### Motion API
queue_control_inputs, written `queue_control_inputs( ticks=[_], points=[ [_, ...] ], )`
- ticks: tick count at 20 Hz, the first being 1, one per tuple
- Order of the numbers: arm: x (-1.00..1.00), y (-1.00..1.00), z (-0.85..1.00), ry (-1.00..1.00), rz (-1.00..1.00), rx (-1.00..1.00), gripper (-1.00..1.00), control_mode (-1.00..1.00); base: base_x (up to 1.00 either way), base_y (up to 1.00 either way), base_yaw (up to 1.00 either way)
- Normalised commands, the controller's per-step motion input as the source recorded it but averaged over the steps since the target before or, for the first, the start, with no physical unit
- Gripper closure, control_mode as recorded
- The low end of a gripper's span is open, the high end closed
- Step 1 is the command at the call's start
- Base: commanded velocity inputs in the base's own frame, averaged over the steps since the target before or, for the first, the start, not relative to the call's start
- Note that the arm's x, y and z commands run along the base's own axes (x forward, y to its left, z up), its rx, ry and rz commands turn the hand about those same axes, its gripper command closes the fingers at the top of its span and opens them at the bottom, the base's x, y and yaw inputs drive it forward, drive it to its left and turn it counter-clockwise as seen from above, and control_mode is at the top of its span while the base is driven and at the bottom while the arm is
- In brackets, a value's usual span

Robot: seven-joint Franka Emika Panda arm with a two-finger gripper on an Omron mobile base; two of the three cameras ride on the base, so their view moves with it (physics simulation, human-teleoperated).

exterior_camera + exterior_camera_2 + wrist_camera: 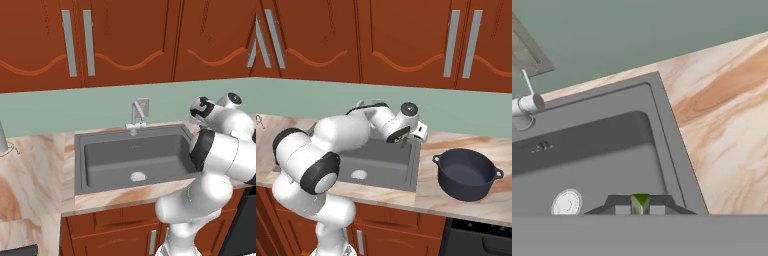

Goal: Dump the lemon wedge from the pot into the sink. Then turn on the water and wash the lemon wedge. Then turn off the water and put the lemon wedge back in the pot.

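Observation:
My gripper [404, 142] hangs above the right rear part of the sink [387, 169], shut on the lemon wedge [640, 203], a small green-yellow sliver pinched between the two dark fingertips. In the right base view the lemon wedge [403, 143] shows as a tiny greenish speck under the hand. The dark navy pot [466, 173] stands upright on the counter to the right of the sink, well apart from the gripper, and its inside looks empty. The sink [150, 157] is dark grey with a round silver-white drain [138, 176].
A small silver faucet [136, 118] stands at the sink's back edge, with no water visible. The faucet [527, 105] lies to the left in the hand view. Marble counter [727, 115] stretches right of the basin. Wooden cabinets [125, 40] hang overhead.

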Motion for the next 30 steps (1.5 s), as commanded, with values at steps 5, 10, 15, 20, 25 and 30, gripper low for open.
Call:
queue_control_inputs(
  ticks=[5, 10, 15, 20, 25, 30],
  points=[
    [-0.44, -0.29, 0.3, -0.23, 0.0, 0.0, 1.0, -1.0, 0.0, 0.0, 0.0],
    [-0.26, -0.34, 0.67, -0.1, 0.0, 0.0, 1.0, -1.0, 0.0, 0.0, 0.0],
    [-0.01, -0.48, 0.64, 0.0, 0.0, 0.0, 1.0, -1.0, 0.0, 0.0, 0.0],
    [0.0, -0.54, 0.06, 0.0, 0.01, 0.01, 1.0, -1.0, 0.0, 0.0, 0.0],
    [0.0, -0.73, -0.01, 0.0, 0.03, 0.03, 1.0, -1.0, 0.0, 0.0, 0.0],
    [0.0, -0.63, 0.0, 0.0, 0.05, 0.01, 1.0, -1.0, 0.0, 0.0, 0.0]
  ],
)
